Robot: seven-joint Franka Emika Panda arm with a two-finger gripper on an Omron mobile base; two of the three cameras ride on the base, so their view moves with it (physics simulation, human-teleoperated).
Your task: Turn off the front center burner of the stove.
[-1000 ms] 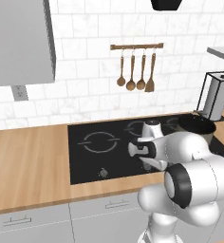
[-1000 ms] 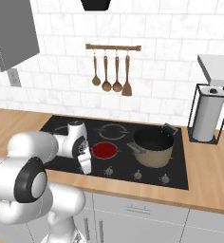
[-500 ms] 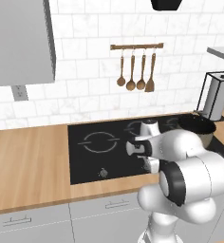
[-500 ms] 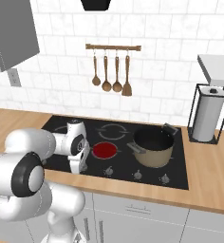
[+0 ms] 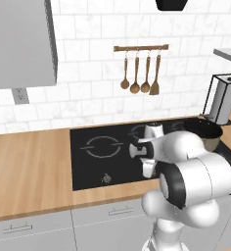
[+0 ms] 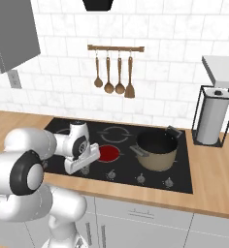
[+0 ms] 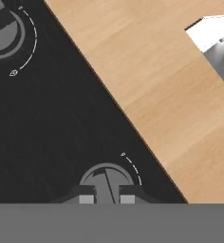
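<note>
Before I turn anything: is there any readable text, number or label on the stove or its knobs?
No words, numbers or brands are readable.
The stove carries just thin grey ring markings.
The knob between the gripper's fingertips has a dashed arc ending in a tiny unreadable symbol.

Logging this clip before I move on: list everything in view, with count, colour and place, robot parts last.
stove: 1, black glass, set in the counter.
front center burner: 1, glowing red, left of the pot.
knobs: a row, dark, along the stove's front edge; one sits right at the fingertips in the hand view.
pot: 1, tan with dark inside, on the stove's right part.
counter: 1, light wood, around the stove.
utensils: 4, wooden, hanging from a wall rail.
paper towel roll: 1, white in a black stand, right of the stove.
drawers: grey, under the counter.
gripper: 1, dark tips on a white hand, low over the front knobs; jaws' state unclear.
</note>
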